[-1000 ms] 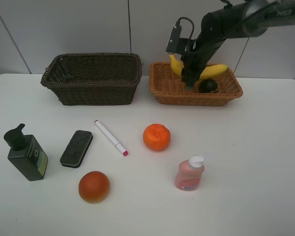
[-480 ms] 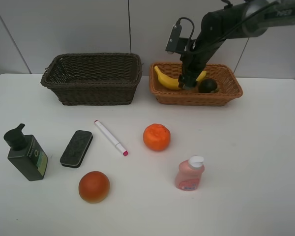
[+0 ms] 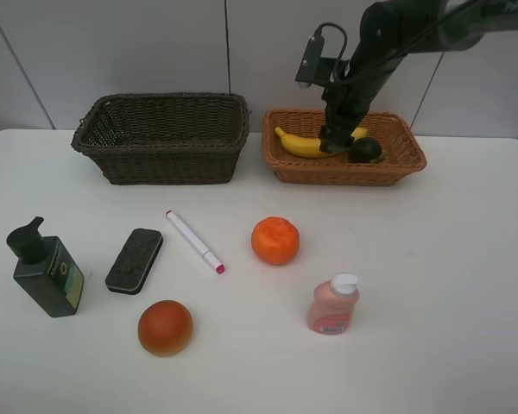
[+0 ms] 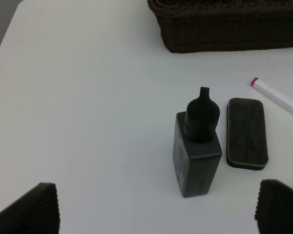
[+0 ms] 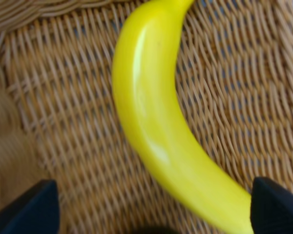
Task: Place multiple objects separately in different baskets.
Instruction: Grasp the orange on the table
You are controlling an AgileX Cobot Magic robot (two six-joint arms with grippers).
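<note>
My right gripper hangs open just above the light orange-tan basket. The yellow banana lies free on the basket floor between the spread fingers, beside the dark green round fruit; it also fills the right wrist view. The dark brown basket holds nothing visible. On the table lie the tangerine, red-orange ball fruit, pink bottle, white marker, black eraser and green pump bottle. My left gripper is open above the pump bottle.
The white table meets a pale wall behind the baskets. In the left wrist view the eraser lies beside the bottle, the marker and dark basket beyond it. The left arm is out of the exterior view.
The right gripper let go of the banana, which dropped from a tilted hold to lie flat in the light basket. The gripper then rose slightly. Nothing else moved.
</note>
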